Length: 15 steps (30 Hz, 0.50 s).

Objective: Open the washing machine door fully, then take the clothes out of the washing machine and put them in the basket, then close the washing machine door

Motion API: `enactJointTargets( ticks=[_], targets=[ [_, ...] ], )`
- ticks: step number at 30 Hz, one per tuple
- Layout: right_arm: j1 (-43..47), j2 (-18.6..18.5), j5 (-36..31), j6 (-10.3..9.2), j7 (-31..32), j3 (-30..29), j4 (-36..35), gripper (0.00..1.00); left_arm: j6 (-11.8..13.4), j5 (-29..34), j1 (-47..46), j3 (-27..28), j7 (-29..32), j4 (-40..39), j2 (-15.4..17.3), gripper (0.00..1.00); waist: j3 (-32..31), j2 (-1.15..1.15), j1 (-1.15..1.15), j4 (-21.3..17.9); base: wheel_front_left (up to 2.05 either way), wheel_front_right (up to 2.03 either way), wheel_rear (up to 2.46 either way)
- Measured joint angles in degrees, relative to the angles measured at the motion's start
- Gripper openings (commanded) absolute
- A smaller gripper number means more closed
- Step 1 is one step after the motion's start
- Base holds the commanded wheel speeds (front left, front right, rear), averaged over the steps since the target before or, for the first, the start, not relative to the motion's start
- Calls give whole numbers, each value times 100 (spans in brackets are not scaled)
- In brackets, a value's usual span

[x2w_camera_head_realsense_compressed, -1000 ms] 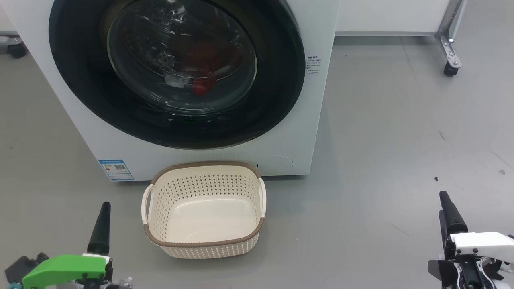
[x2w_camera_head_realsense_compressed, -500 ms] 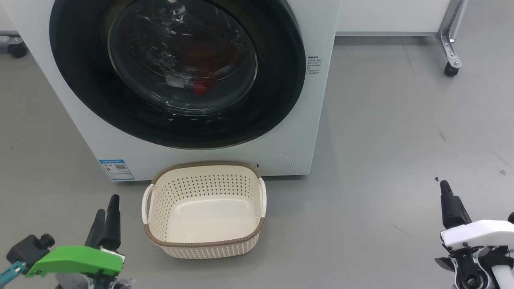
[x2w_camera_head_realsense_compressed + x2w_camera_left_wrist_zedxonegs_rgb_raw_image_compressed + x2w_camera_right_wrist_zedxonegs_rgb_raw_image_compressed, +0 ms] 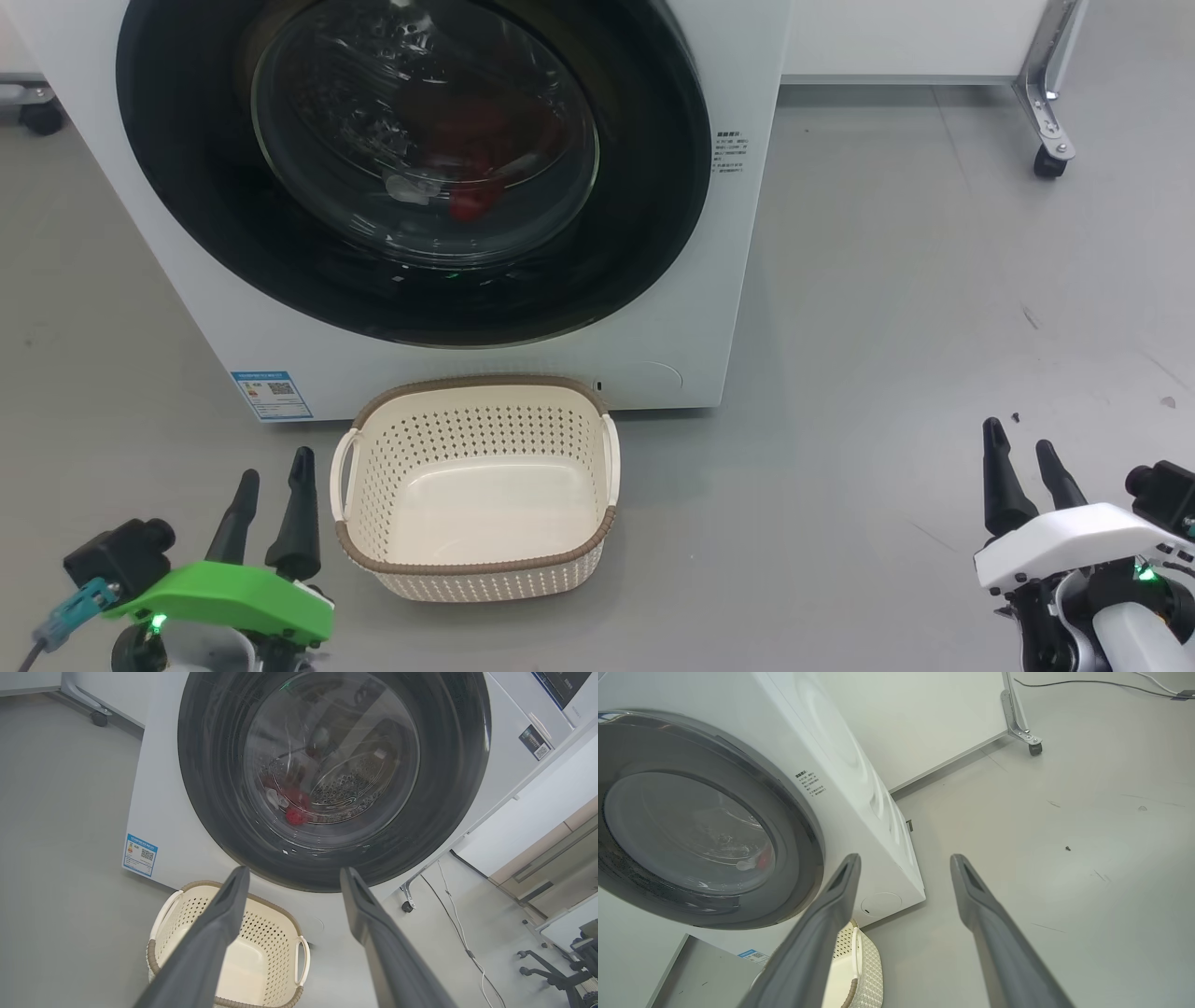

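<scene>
The white washing machine (image 3: 709, 308) stands ahead with its round black-rimmed door (image 3: 635, 215) shut flat against the front. Red clothes (image 3: 471, 201) show dimly through the glass bowl, also as clothes (image 3: 294, 814) in the left wrist view. An empty cream basket (image 3: 373, 551) sits on the floor right below the door. My left gripper (image 3: 275, 467) is open at the lower left, just left of the basket's handle. My right gripper (image 3: 1019, 437) is open at the lower right, well away from the machine. In the wrist views the left gripper (image 3: 292, 875) and the right gripper (image 3: 906, 858) hold nothing between their fingers.
Grey floor (image 3: 887, 327) stretches to the right of the machine. A metal frame leg on a caster (image 3: 1046, 159) stands at the far right, another caster (image 3: 37, 117) at the far left. A cable (image 3: 460, 924) runs along the floor beside the machine.
Both grippers have turned, so two spread fingers show on each instead of one. The left one has shifted right toward the basket, the right one left. Door and basket are unmoved.
</scene>
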Motion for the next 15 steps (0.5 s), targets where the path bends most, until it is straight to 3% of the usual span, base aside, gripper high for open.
enactJointTargets(
  ticks=[15],
  targets=[
    [-36,5,-1068,-285,-307,318,34,100,231,1166,-3,-350,-283,54,2,100,-14,0,0,25,0,0,0]
  ],
)
